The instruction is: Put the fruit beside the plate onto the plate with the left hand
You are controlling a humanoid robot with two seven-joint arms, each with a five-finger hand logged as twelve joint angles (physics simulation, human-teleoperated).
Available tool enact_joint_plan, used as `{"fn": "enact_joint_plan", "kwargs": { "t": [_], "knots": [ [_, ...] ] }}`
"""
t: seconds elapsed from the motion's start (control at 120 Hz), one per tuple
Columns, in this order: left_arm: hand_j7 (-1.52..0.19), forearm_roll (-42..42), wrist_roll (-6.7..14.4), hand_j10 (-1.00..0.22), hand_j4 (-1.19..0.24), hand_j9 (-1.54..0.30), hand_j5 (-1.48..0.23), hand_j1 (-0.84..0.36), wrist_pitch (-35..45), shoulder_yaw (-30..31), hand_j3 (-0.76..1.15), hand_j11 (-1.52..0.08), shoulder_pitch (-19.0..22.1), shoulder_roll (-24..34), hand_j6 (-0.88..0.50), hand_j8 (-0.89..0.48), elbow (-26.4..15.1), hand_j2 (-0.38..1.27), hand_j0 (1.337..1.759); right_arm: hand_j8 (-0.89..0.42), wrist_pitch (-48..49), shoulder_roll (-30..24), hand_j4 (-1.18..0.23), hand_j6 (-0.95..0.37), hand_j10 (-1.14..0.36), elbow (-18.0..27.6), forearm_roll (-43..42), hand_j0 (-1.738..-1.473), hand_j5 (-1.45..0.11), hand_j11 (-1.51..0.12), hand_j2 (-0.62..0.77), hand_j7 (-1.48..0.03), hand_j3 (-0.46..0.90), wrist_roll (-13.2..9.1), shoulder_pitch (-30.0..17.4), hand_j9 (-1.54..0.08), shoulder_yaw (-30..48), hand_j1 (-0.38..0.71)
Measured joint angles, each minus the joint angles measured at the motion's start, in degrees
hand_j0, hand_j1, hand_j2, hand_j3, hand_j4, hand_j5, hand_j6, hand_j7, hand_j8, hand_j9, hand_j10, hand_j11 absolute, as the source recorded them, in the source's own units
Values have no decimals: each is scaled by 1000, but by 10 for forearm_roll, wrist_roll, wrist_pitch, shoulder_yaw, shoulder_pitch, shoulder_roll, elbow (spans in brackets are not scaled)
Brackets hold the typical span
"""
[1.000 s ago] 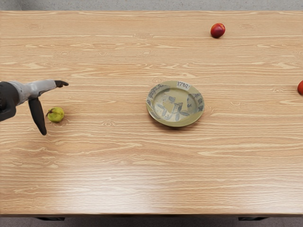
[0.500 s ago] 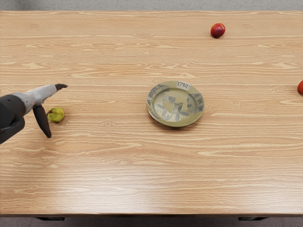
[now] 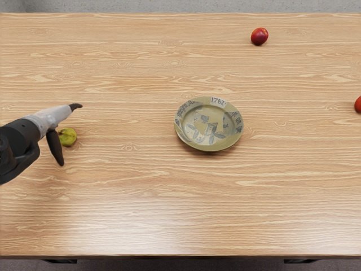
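Observation:
A small yellow-green fruit lies on the table at the left, far from the plate. My left hand comes in from the left edge and straddles it: one grey finger with a dark tip points right above the fruit, the dark thumb hangs down on the fruit's left side. The fingers are spread and I cannot tell if they touch the fruit. The patterned olive plate sits right of centre with nothing on it. No right arm shows.
A red fruit lies at the back right. Another red fruit is cut off by the right edge. Bare wooden tabletop lies between my hand and the plate.
My left arm has pushed further into view and lowered; the thumb has swung closer to the fruit's left side. The fruit has stayed in place.

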Motion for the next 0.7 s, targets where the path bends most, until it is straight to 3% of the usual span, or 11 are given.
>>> {"fn": "enact_joint_plan", "kwargs": {
  "t": [0.7],
  "knots": [
    [-239,18,0,-189,-190,-239,-239,132,-2,9,0,-238,9,-32,-191,-191,55,41,1658,0,0,0,0,0,0,-2,0,-1658,0,0,0,0,0,0,-1,0,0,-349]
  ]
}}
